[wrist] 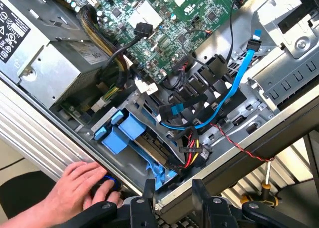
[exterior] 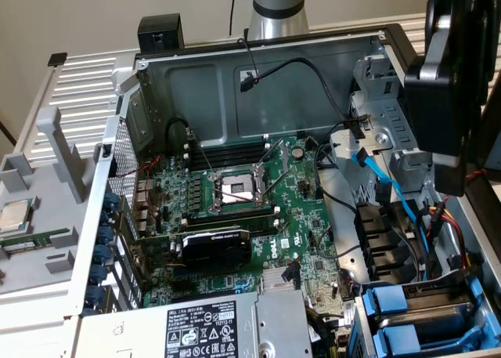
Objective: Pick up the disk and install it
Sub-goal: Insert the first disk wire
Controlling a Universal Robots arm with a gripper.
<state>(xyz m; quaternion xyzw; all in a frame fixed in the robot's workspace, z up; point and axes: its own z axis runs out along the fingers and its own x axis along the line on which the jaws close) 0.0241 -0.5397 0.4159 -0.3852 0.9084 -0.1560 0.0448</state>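
Two drives in bright blue carriers [exterior: 389,301] sit side by side in the drive bay at the open computer case's near right corner. In the wrist view the same blue carriers [wrist: 123,133] lie edge-on in the bay. I cannot tell which one is the disk. My gripper [wrist: 174,204] hovers over the case's side rail just outside that bay. Its two black fingers [wrist: 148,195] stand apart, open, with nothing between them. The arm's black wrist housing [exterior: 450,84] hangs above the case's right side.
A person's hand [wrist: 77,188] rests on the case rail beside my fingers, touching a small blue-and-black part [wrist: 107,183]. Blue and black cables [wrist: 234,83] cross the bay area. The motherboard [exterior: 235,193], power supply [exterior: 211,327] and a loose CPU chip [exterior: 16,215] are nearby.
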